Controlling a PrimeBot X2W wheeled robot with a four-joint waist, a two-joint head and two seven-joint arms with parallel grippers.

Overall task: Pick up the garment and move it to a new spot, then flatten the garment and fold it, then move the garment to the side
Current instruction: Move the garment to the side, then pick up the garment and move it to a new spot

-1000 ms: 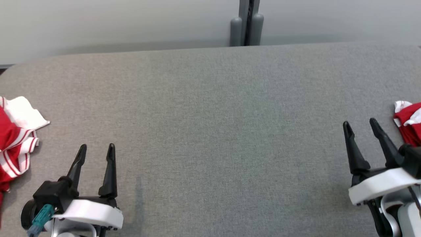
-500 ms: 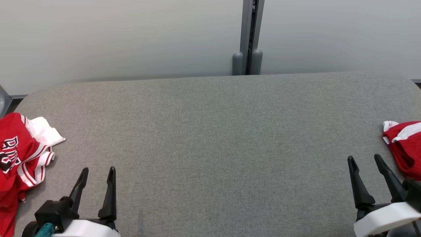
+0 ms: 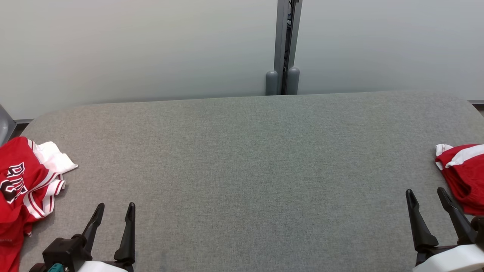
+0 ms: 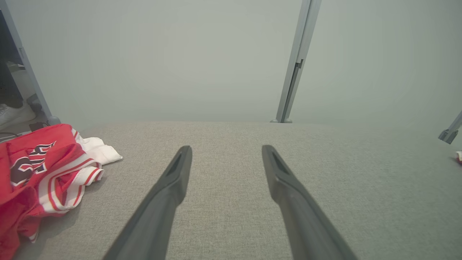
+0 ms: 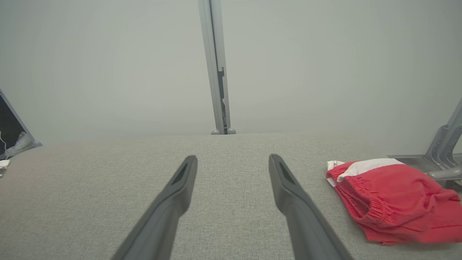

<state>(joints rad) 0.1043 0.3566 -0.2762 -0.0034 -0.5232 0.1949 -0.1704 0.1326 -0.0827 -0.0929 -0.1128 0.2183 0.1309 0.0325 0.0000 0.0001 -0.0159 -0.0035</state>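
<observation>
A crumpled red garment (image 3: 22, 185) with white stripes and dark lettering lies at the left edge of the grey cloth-covered table (image 3: 242, 170); in the left wrist view this garment (image 4: 43, 162) sits left of the fingers. A second red garment (image 3: 463, 173) with an elastic waistband lies at the right edge, and the right wrist view has it (image 5: 393, 198) right of the fingers. My left gripper (image 3: 116, 206) (image 4: 226, 148) stands open and empty near the front left. My right gripper (image 3: 425, 191) (image 5: 232, 157) stands open and empty just left of the second garment.
A pale wall with a grey post (image 3: 283, 45) runs behind the table's far edge. A white shoe (image 4: 11, 113) shows beyond the table's left end. A grey metal bracket (image 5: 445, 144) stands past the right end.
The head camera has tilted up, so the table, garments and grippers sit lower in the picture and more wall shows. Both grippers stay open and empty.
</observation>
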